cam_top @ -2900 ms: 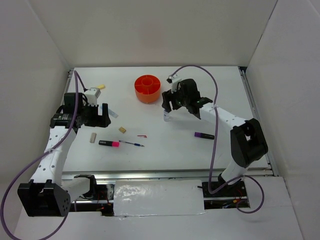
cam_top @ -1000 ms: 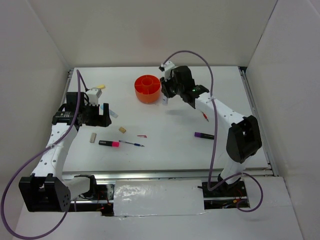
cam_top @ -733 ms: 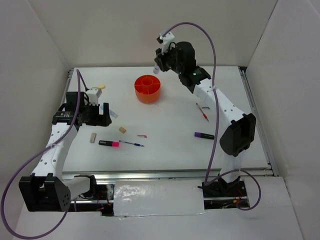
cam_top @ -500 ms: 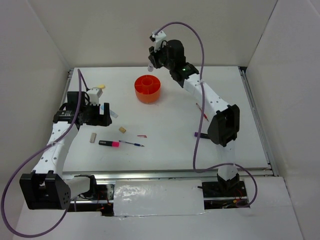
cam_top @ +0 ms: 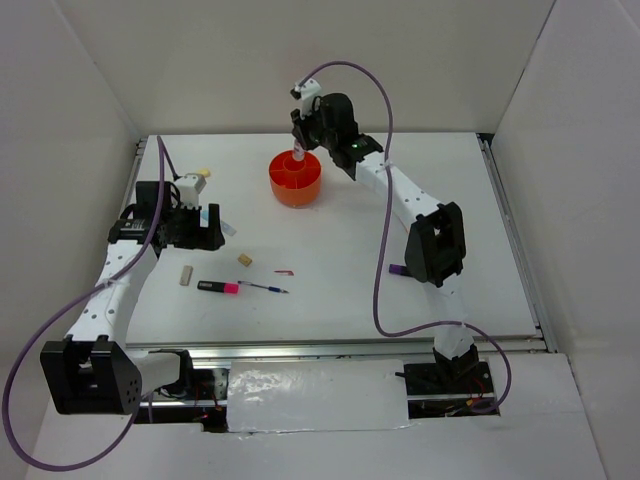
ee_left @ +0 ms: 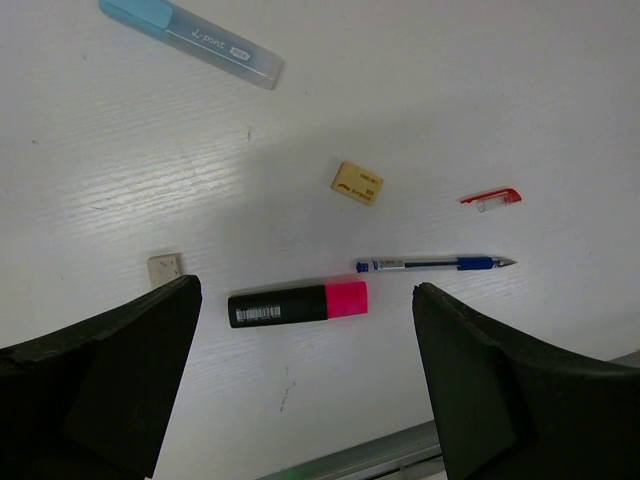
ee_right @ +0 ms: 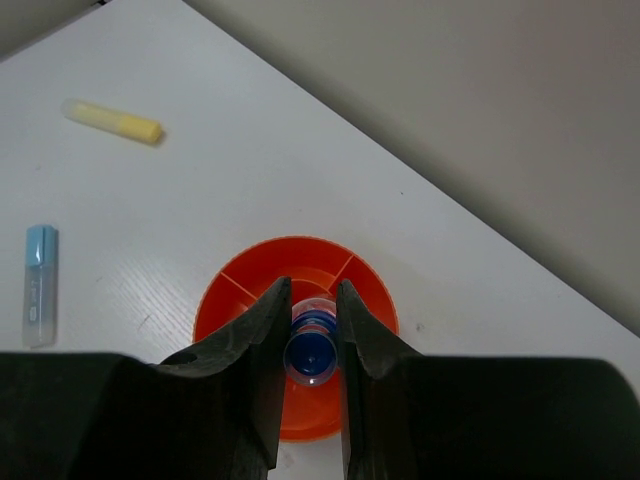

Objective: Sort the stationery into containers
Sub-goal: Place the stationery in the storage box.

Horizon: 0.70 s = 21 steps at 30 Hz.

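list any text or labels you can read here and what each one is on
"L-point": on the blue strip; the small dark badge after it is too small to read.
Highlighter: white print on its black barrel, too small to read.
Tan eraser: a dark mark, unreadable.
No other text is legible in any view.

Robot lab: white board walls round table w/ arms.
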Motion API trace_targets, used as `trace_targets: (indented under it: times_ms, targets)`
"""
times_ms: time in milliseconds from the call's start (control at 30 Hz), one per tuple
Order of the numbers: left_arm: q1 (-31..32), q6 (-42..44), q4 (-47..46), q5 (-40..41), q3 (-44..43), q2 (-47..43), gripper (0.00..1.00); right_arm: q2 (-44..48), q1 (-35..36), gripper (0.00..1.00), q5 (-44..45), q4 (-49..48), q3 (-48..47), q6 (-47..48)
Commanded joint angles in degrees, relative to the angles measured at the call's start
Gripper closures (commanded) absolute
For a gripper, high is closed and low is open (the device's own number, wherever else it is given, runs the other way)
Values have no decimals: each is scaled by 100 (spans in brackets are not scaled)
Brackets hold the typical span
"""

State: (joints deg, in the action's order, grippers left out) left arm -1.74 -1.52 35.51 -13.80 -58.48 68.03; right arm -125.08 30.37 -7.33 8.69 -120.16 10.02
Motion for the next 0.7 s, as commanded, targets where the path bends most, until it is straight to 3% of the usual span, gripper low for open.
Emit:
trace_targets:
  times_ms: [0,400,467,500,600,667]
  targets:
    - [-28,82,-202,-79,47,17,1,176,100,100,-84,-368,19,-79]
    - [-28,450,-36,-17,-58,79,1,71,241,99,-40,-280,221,0]
    - [-46,696,61,-70,-85,70,1,27,241,77,-14,-227,186,9]
    - [-46,793,149,-140,-111,44,1,18,233,54,12,-227,194,9]
    - [-64,1241,307,-228,-111,-97,1,36,241,32,30,-219,238,26]
    - [-64,1688,430,-307,-129,-123,1,36,241,26,30,-184,186,-18]
